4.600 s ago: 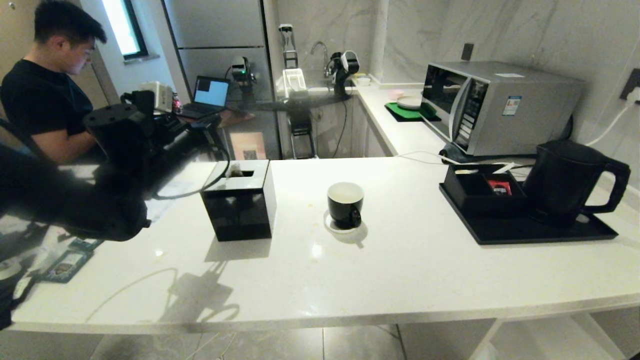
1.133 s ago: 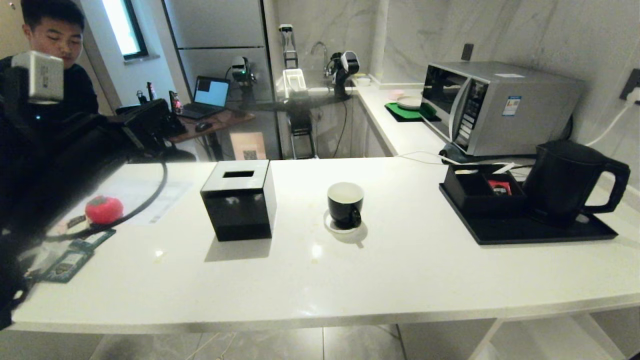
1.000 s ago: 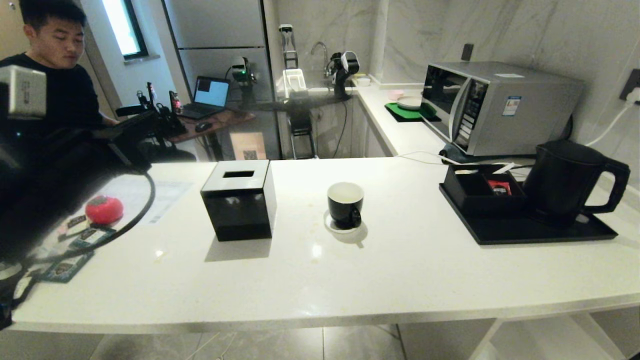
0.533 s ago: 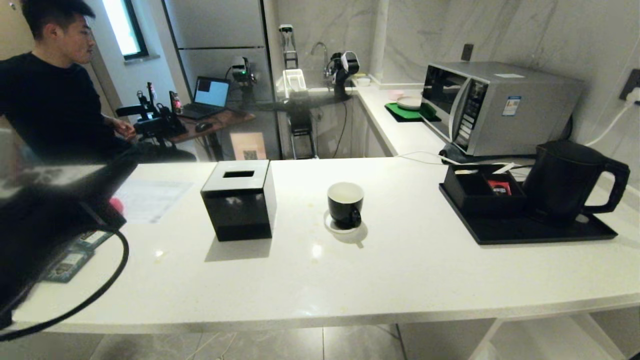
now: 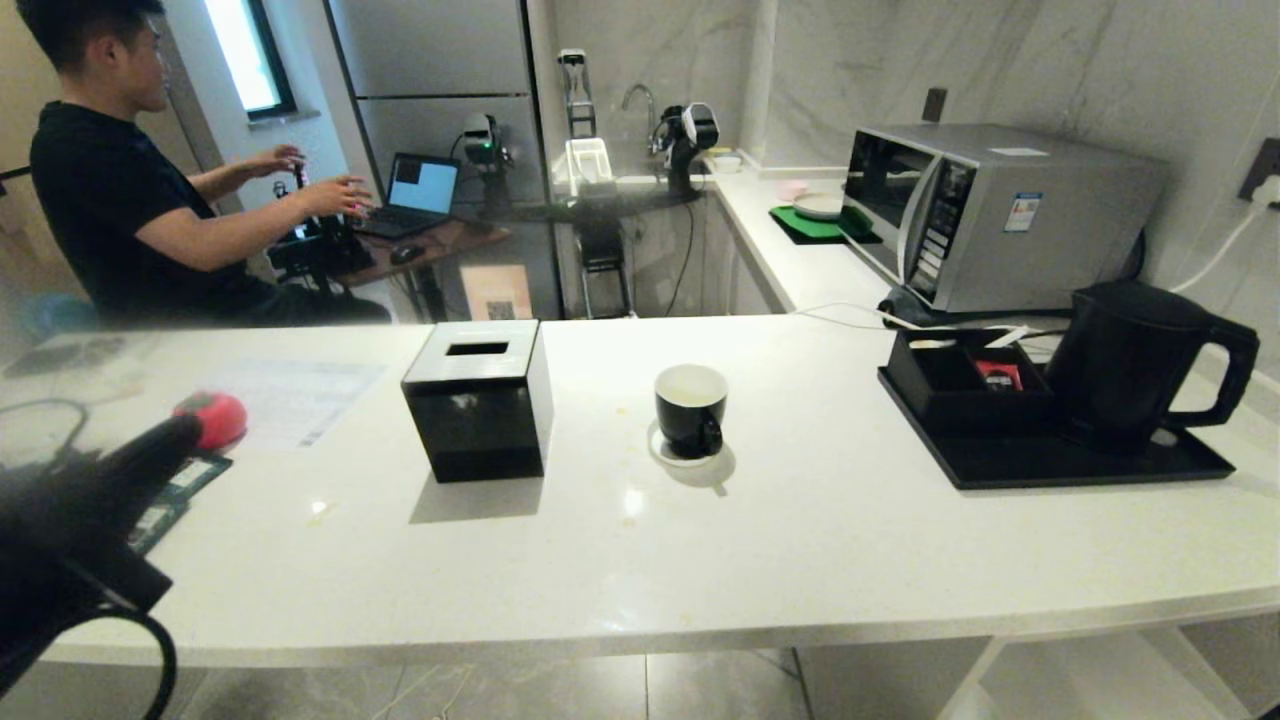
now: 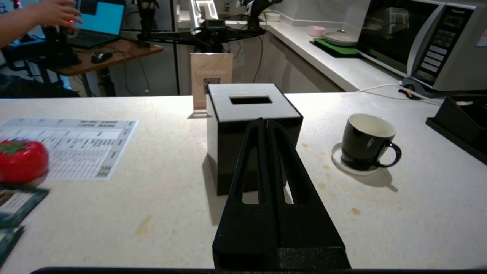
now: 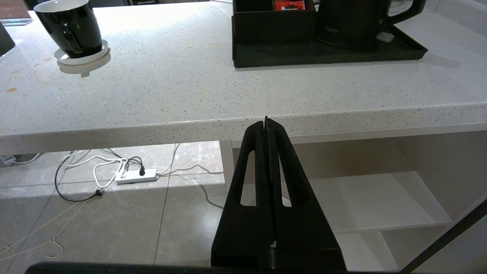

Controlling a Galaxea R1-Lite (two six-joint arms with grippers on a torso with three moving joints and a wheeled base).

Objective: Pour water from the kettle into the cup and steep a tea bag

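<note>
Nothing held yet; kettle and cup untouched.
Left gripper (image 6: pixel 266 123) low over the counter's (image 5: pixel 800 540) left end, jaws pressed together, empty; right gripper (image 7: pixel 266 121) below the front edge, likewise. Cup (image 5: pixel 691 408) mid-counter, kettle (image 5: pixel 1140 360) on the tray (image 5: pixel 1050 465) at the right end. Risk: left arm clipping the tissue box (image 5: pixel 480 400) when reaching across.

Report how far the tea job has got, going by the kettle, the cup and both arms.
Done: nothing visible. The kettle stands on its black tray, and the cup sits apart on its coaster; whether it holds water can't be told.
In hand: nothing. The left gripper is shut and empty above the counter; the right gripper is shut below the counter edge.
Left: pouring and steeping; no tea bag shows.
</note>
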